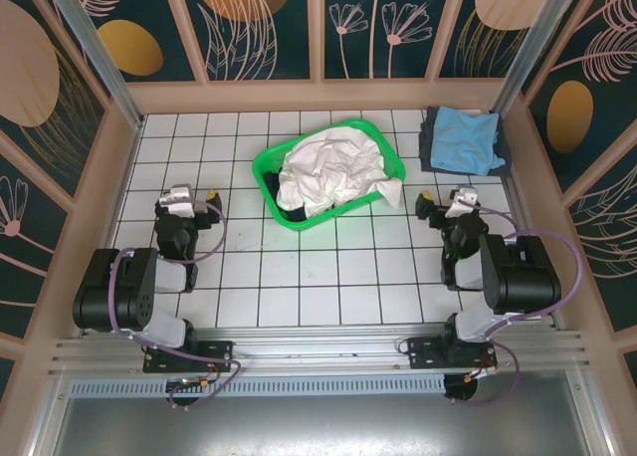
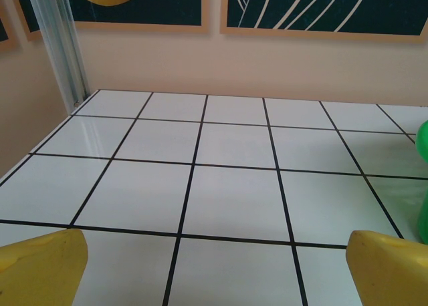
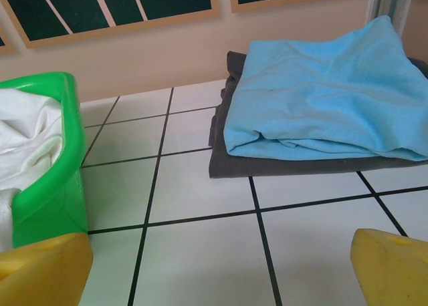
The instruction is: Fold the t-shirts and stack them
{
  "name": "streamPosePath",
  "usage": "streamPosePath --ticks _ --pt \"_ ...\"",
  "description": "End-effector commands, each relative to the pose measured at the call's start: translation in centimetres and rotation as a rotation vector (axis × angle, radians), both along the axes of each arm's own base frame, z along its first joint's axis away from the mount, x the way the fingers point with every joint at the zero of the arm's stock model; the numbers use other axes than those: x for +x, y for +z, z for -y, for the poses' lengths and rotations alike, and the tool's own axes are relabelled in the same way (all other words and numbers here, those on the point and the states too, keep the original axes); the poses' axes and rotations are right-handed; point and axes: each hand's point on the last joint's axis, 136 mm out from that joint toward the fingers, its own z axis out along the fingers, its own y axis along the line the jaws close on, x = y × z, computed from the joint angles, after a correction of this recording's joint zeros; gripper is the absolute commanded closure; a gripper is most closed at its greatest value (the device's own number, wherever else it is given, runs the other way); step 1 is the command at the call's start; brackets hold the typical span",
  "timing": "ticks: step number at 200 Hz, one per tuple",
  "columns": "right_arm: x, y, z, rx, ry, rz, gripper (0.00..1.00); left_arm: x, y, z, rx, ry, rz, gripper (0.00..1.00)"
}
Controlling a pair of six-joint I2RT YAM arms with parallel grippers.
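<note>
From above, the white shirt (image 1: 328,172) lies bunched in the green basket (image 1: 267,167) at the middle of the bench (image 1: 299,287), with something dark beneath it. A blue shirt (image 1: 463,135) sits folded on a grey shirt (image 1: 428,149) in the far right corner. The left claw (image 1: 194,198) and right claw (image 1: 445,200) sit spread and empty either side of the basket. The left wrist view shows yellow fingers (image 2: 40,269) wide apart over tiles. The right wrist view shows the basket near left and the stack ahead. The step is probably lifting the white shirt out: each claw should pinch a separate top edge, raise it clear of the rim, and spread it on the near tiles.
</note>
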Motion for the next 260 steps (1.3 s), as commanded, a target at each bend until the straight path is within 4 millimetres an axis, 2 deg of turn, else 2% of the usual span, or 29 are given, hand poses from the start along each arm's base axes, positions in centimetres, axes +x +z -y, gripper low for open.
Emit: streamPosePath --ticks 1,66,84,92,105,124,132,138,144,152,157,163,166,184,201,217,242,249,251,260 --pt "0.4 1.1 0.4 -0.011 -0.009 0.035 0.01 0.4 0.9 -0.3 -0.012 0.014 0.025 0.01" --pt "0.4 1.1 0.6 -0.010 -0.023 0.032 0.01 0.4 1.1 -0.3 -0.012 0.012 0.033 0.01" --pt "0.2 2.0 1.6 -0.009 -0.101 0.044 0.01 1.8 2.0 0.9 -0.005 -0.059 -0.050 0.01" --pt "0.0 3.1 1.7 -0.023 -0.127 0.051 0.01 2.7 3.1 1.1 -0.034 -0.065 -0.104 0.01" --pt "-0.1 5.4 1.4 -0.029 -0.137 0.065 0.01 3.9 6.6 1.2 -0.113 -0.056 -0.117 0.01" --pt "-0.8 9.4 1.7 0.161 -0.169 0.132 0.01 4.7 11.6 0.5 -0.318 0.019 -0.077 0.01" --pt "-1.5 9.2 2.7 0.323 -0.244 0.112 0.01 5.1 13.1 0.5 -0.383 0.030 -0.075 0.01" --pt "-2.2 8.0 3.7 0.445 -0.320 0.061 0.01 5.5 14.2 1.5 -0.397 -0.024 -0.082 0.01" --pt "-2.7 7.6 4.3 0.527 -0.337 0.047 0.01 6.0 15.1 2.4 -0.405 -0.079 -0.087 0.01" --pt "-2.7 8.3 2.9 0.559 -0.178 0.053 0.01 6.5 16.2 3.9 -0.420 -0.165 -0.091 0.01" --pt "-2.8 8.7 1.4 0.572 -0.046 0.048 0.01 6.8 16.5 4.7 -0.422 -0.214 -0.094 0.01" --pt "-3.0 8.8 0.3 0.594 0.037 0.022 0.01 7.0 16.1 5.8 -0.417 -0.266 -0.112 0.01" --pt "-2.9 8.5 0.0 0.602 0.052 -0.004 0.01 7.3 17.0 6.1 -0.407 -0.285 -0.099 0.01" --pt "-2.6 7.1 -2.3 0.559 0.112 -0.160 0.01 8.5 15.8 8.8 -0.276 -0.300 -0.163 0.01" --pt "-2.5 5.7 -4.2 0.480 0.117 -0.283 0.01 9.5 13.6 11.8 -0.156 -0.343 -0.248 0.01" --pt "-2.7 5.0 -5.9 0.437 0.165 -0.354 0.01 10.5 11.4 13.4 -0.114 -0.390 -0.322 0.01" --pt "-3.3 4.0 -6.7 0.423 0.187 -0.415 0.01 11.4 8.5 15.8 -0.078 -0.499 -0.411 0.01" --pt "-3.4 3.6 -6.7 0.420 0.184 -0.428 0.01 11.5 8.4 16.2 -0.053 -0.505 -0.419 0.01" --pt "-3.4 3.6 -6.7 0.418 0.185 -0.429 0.01 11.7 7.3 16.3 -0.043 -0.500 -0.443 0.01" --pt "-3.6 3.2 -6.8 0.407 0.193 -0.433 0.01 12.2 6.2 16.7 0.013 -0.476 -0.472 0.01"
